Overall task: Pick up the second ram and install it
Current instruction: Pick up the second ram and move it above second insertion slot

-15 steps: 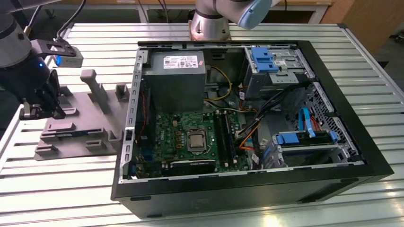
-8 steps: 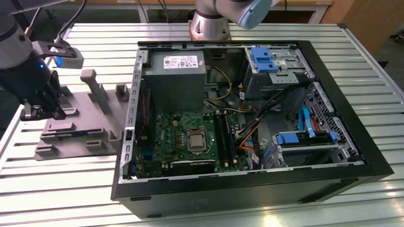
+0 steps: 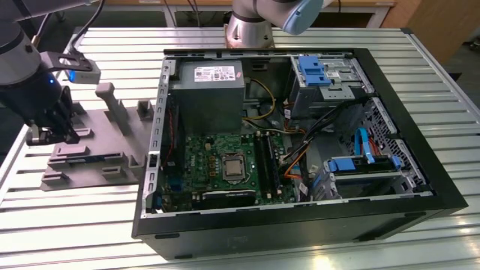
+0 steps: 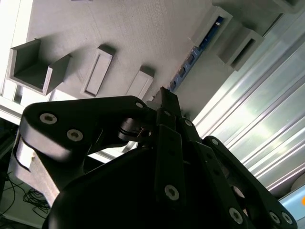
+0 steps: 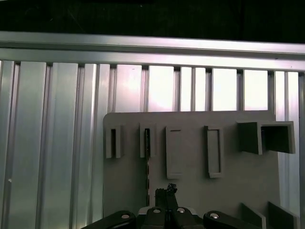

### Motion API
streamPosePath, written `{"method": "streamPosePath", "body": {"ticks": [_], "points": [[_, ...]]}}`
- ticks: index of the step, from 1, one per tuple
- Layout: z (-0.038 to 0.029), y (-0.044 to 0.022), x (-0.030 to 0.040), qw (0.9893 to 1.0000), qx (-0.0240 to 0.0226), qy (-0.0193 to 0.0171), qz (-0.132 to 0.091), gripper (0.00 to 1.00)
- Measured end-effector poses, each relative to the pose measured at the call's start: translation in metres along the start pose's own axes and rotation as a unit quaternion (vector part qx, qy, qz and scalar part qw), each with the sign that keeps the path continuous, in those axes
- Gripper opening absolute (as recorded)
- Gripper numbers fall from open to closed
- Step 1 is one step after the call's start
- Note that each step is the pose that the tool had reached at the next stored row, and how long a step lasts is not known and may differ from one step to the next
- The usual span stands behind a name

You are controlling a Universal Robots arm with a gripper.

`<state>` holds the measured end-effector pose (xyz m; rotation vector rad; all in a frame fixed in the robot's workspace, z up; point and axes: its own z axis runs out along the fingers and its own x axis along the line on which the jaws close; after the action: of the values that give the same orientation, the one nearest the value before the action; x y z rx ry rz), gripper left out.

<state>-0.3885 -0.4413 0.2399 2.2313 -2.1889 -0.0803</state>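
Observation:
The second ram (image 3: 81, 160) is a thin dark blue-green stick that stands on edge between raised blocks of the grey moulded tray (image 3: 112, 132). In both wrist views it is a narrow strip, the ram (image 4: 189, 63) (image 5: 147, 157). My gripper (image 3: 51, 137) hangs over the tray's end at the exterior view's left, a little above and beside the stick. Its black fingertips (image 4: 164, 95) are pressed together with nothing between them, and the gripper (image 5: 167, 189) is apart from the stick. The long black motherboard slots (image 3: 266, 163) lie inside the open case.
The open computer case (image 3: 420, 163) fills the middle and the exterior view's right, with a power supply (image 3: 206, 93), blue drive cages (image 3: 318, 70) and loose cables (image 3: 296, 163). Tall tray posts (image 3: 112, 104) stand near my arm. The ribbed metal table (image 3: 75, 225) surrounds everything.

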Motion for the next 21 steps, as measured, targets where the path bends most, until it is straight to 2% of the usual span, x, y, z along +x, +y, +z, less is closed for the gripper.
{"method": "streamPosePath", "body": {"ticks": [21], "points": [[0.0105, -0.0005, 0.0003, 1.0, 0.0, 0.0, 0.0, 0.11]]}}
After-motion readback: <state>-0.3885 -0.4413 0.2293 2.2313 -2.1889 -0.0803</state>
